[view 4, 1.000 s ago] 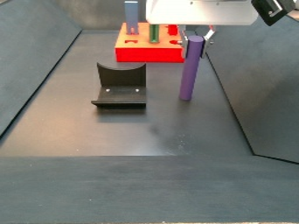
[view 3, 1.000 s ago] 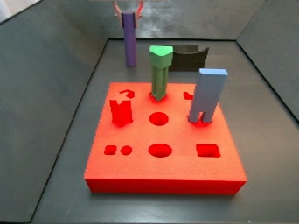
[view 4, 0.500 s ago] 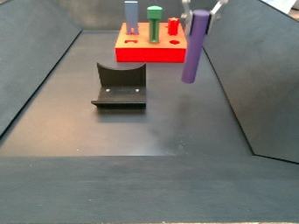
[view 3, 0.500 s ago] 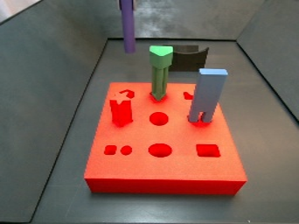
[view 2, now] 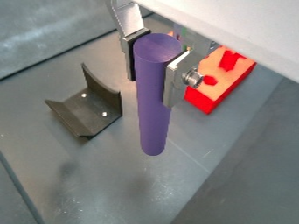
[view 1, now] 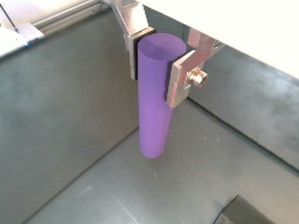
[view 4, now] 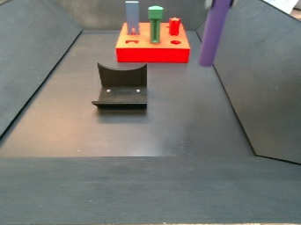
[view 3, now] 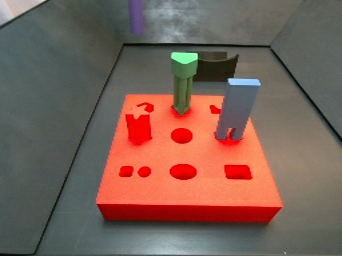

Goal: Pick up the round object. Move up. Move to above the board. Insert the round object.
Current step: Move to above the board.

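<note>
Two silver fingers point(view 1: 184, 77) of the gripper point(view 1: 159, 54) are clamped on the top end of the round object point(view 1: 153, 101), which hangs clear of the floor with most of its length below the pads. We judge this purple peg to be rigid and light, with a smooth wall that could slip or swing under a pinch set so high; a hold nearer its middle would steady it, though the free lower end is what must enter the hole.

In both wrist views we see the grip itself, and in a wrist view the fixture point(view 2: 84, 106) and one corner of the board point(view 2: 222, 77) lie below. In one side view the gripper is out of frame, in the other only its fingertips show; the peg's lower part shows at the upper edge point(view 3: 136, 14), well apart from the board point(view 3: 187, 185), where the green peg point(view 3: 183, 85) and the blue block point(view 3: 238, 108) stand beside an open round hole point(view 3: 182, 134).
</note>
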### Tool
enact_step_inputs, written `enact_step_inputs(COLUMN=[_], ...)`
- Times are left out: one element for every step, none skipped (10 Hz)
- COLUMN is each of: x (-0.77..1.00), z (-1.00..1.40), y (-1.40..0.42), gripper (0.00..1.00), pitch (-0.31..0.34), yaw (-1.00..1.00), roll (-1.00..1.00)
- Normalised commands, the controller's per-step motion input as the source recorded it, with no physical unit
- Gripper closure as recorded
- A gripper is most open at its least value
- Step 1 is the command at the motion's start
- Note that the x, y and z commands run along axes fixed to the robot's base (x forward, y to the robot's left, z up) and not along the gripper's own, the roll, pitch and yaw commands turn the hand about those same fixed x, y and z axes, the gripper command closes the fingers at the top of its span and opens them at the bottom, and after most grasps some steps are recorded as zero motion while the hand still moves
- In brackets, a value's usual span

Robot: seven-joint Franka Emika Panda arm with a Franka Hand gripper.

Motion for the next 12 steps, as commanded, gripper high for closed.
enact_step_inputs(x=[-0.16,-0.11,-0.04,-0.02,-0.01,0.29,0.3,0.31,0.32,0.32,0.33,0.34], z=[1.0,0.84,0.61,0.44,0.27,0.1,0.08,0.08,0.09,0.08,0.09,0.09], y=[0.16,0.12,0.08,0.06,0.05,-1.0,-1.0,-1.0,-1.0,-1.0,-1.0,-1.0], gripper=[1.0,1.0,1.0,1.0,1.0,1.0,1.0,1.0,1.0,1.0,1.0,1.0], pitch=[0.032,0.053,0.075,0.087,0.089,0.325,0.3,0.278,0.227,0.194,0.148,0.131], yaw=[-0.04,-0.04,-0.04,-0.04,-0.04,-0.12,-0.08,-0.02,-0.01,-0.01,0.0,0.01], roll=[-0.08,-0.05,-0.02,-0.01,-0.01,0.34,0.34,0.28,0.12,0.08,0.02,0.0])
